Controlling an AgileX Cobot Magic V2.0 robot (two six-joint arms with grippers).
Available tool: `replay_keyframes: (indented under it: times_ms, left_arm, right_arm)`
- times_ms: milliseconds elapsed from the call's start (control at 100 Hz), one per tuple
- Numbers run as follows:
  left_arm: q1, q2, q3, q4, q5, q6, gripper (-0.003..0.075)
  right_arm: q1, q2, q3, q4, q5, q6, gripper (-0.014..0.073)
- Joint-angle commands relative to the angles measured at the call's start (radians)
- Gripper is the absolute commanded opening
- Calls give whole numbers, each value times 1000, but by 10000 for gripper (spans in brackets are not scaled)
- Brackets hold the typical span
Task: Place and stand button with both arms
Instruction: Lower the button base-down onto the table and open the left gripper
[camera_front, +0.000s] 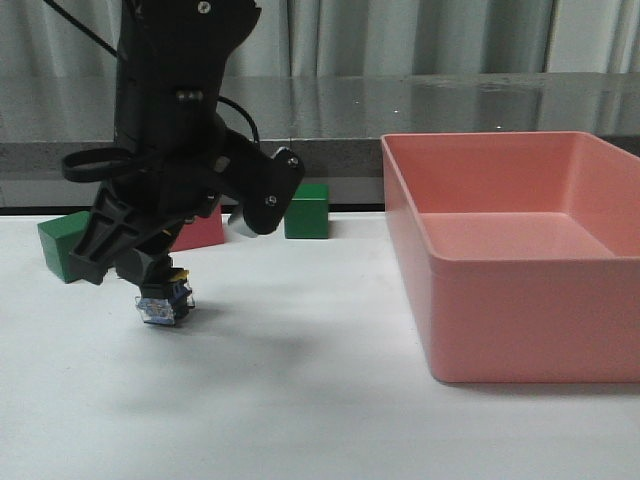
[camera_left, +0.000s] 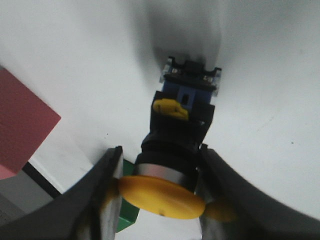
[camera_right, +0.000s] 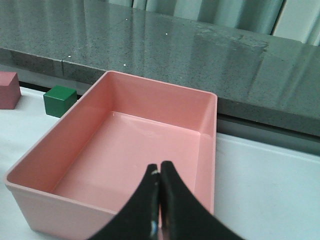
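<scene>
My left gripper (camera_front: 160, 287) is shut on the button (camera_front: 166, 304) and holds it cap up, base down, over the left of the white table. The button's blue-and-silver base is at or just above the table; I cannot tell which. In the left wrist view the fingers (camera_left: 107, 192) clamp the black body just under the yellow cap (camera_left: 162, 196), and the base (camera_left: 190, 76) points at the table. My right gripper (camera_right: 160, 172) is shut and empty, held up in front of the pink bin (camera_right: 210, 130). It is out of the front view.
The large pink bin (camera_front: 405, 215) fills the right of the table. Behind the left arm stand a green cube (camera_front: 306, 210), a pink cube (camera_front: 203, 230) and another green cube (camera_front: 62, 247). A grey ledge (camera_front: 450, 105) runs along the back.
</scene>
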Motion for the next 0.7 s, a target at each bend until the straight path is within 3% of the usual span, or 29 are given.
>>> replay_keyframes:
  times_ms: [0,160,230,420,490,690]
  left_arm:
    - [-7,-33,-30,36,3,-10,-19]
    - [-14,-29,-30,36,3,-10,-6]
    - [-14,-29,-30,36,4,-10,52]
    - [-14,-29,-30,40,0,-10,400]
    - [-14,-29,-30,48,0,-10,491]
    - [-14,-35,-30,59,16,-10,524]
  right_arm:
    - [-5,7,-25,6,-78,-1,-76]
    - [-5,7,-25,6,-78,-1,-76]
    - [-5,7,-25,6,-78,-1,-76]
    - [-5,7,-25,6,-78,-1,-76]
    - [-5,7,-25,6,-78,-1,-76]
    - [-5,7,-25,6,-78,-1,-76]
